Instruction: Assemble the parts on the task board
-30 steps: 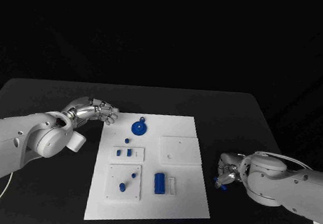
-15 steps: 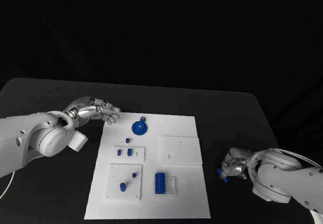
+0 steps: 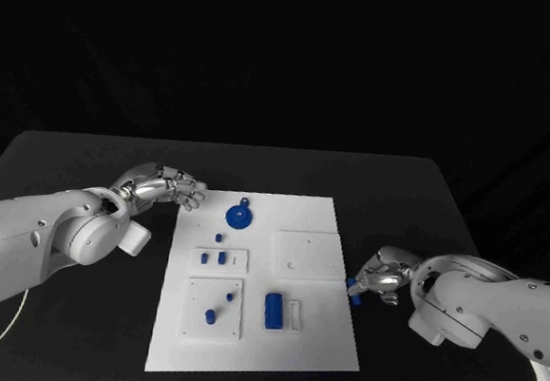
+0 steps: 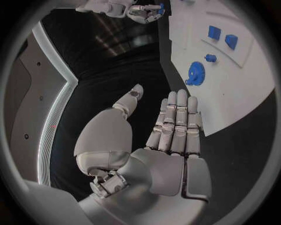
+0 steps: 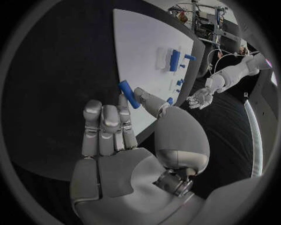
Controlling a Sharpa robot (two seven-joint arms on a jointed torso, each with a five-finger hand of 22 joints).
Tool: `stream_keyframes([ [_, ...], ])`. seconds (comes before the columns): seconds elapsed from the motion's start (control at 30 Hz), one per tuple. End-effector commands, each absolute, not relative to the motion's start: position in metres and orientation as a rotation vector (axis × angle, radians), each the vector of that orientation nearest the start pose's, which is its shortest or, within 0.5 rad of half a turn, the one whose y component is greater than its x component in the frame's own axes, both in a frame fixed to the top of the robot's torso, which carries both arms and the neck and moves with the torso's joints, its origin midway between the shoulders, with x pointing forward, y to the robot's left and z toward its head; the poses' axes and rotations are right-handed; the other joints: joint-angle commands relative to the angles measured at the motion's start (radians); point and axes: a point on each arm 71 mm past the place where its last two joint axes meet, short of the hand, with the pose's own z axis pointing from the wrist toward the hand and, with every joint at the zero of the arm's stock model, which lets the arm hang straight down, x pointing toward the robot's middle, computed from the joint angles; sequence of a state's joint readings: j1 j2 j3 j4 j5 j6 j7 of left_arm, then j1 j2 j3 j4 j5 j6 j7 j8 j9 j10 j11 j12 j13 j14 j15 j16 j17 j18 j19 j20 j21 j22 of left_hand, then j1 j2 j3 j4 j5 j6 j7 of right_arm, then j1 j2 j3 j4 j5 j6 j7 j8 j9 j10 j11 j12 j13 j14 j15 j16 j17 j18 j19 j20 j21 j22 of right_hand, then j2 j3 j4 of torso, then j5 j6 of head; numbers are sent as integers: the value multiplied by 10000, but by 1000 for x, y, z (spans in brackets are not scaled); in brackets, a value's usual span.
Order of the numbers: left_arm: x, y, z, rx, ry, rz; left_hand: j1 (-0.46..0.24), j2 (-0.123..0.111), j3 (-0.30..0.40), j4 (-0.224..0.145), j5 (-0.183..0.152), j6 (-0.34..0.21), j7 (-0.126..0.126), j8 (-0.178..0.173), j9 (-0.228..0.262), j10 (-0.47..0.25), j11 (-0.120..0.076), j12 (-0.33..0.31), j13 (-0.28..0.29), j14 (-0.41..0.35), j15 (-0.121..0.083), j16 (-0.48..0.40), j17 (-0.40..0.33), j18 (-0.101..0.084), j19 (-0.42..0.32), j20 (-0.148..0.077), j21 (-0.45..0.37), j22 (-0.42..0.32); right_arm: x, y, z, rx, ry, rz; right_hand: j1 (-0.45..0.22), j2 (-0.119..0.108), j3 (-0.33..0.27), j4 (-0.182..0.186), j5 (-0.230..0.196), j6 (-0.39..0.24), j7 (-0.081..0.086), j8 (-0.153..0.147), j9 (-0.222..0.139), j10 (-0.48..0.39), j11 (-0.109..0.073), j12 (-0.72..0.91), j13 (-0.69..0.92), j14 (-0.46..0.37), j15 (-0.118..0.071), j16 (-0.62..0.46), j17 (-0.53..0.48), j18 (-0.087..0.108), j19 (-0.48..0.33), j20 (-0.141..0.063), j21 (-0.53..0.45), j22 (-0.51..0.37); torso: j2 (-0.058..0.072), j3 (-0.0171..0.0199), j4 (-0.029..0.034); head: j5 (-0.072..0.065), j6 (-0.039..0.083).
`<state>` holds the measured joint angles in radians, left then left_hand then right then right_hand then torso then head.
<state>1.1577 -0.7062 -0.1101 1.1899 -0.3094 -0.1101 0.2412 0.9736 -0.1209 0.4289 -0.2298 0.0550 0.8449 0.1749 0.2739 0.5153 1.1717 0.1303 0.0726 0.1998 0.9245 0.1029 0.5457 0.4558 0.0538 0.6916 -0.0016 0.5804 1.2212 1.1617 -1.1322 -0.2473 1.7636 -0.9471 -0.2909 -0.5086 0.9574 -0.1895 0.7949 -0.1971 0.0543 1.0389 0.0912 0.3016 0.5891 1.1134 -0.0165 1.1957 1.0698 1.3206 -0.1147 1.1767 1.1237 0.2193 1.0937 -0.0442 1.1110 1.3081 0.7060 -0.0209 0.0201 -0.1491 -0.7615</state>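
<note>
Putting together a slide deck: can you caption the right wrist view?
Right hand pinches a small blue peg at the white task board's edge.

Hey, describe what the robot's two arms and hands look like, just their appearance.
Both arms, the left arm and the right arm, have smooth white rounded shells. The left hand and right hand are silver metal with segmented fingers and pale fingertip pads.

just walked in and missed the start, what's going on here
The robot is assembling small blue parts on a white board. Its right hand holds a blue peg pinched in its fingers at the board's right edge. Its left hand holds nothing and sits by the board's far left corner, near a blue gear. More blue parts sit on the board.
</note>
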Motion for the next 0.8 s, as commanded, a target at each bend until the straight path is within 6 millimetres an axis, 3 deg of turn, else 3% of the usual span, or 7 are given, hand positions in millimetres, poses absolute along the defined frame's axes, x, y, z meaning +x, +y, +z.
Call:
stream_keyframes([
  [0.03,520,225,-251,-8798,17789,-13093,40,61,-41,-15,-24,-45,-27,52,-11,-51,-27,-6,-10,22,22,-50,13,124,-19,71,-35,11,381,-287,-279,6946,22512,3979,-58,-35,7,75,-32,42,-6,-54,-15,-21,-32,-41,19,16,-82,-36,-3,425,72,-20,13,130,2,-1,1,57,-28],
  [0.43,519,224,-251,-8786,17805,-13124,45,64,-39,-16,-24,-45,-27,56,-12,-50,-27,-6,-11,23,22,-57,22,122,-17,72,-40,16,378,-249,-294,6572,23371,4632,-231,-78,-131,214,-40,31,-5,-80,-21,-49,-31,-52,58,15,-87,-48,2,425,83,-40,-12,125,1,-16,4,148,-45],
  [0.8,519,225,-251,-8788,17828,-13133,47,67,-39,-14,-25,-46,-26,58,-13,-51,-26,-7,-12,23,23,-63,30,120,-15,72,-44,20,365,-225,-317,6316,24166,4776,-386,-89,-240,326,-48,34,-10,-90,-18,-65,-37,-59,90,9,-94,-54,11,425,82,-58,-32,125,2,3,-3,226,-64],
])
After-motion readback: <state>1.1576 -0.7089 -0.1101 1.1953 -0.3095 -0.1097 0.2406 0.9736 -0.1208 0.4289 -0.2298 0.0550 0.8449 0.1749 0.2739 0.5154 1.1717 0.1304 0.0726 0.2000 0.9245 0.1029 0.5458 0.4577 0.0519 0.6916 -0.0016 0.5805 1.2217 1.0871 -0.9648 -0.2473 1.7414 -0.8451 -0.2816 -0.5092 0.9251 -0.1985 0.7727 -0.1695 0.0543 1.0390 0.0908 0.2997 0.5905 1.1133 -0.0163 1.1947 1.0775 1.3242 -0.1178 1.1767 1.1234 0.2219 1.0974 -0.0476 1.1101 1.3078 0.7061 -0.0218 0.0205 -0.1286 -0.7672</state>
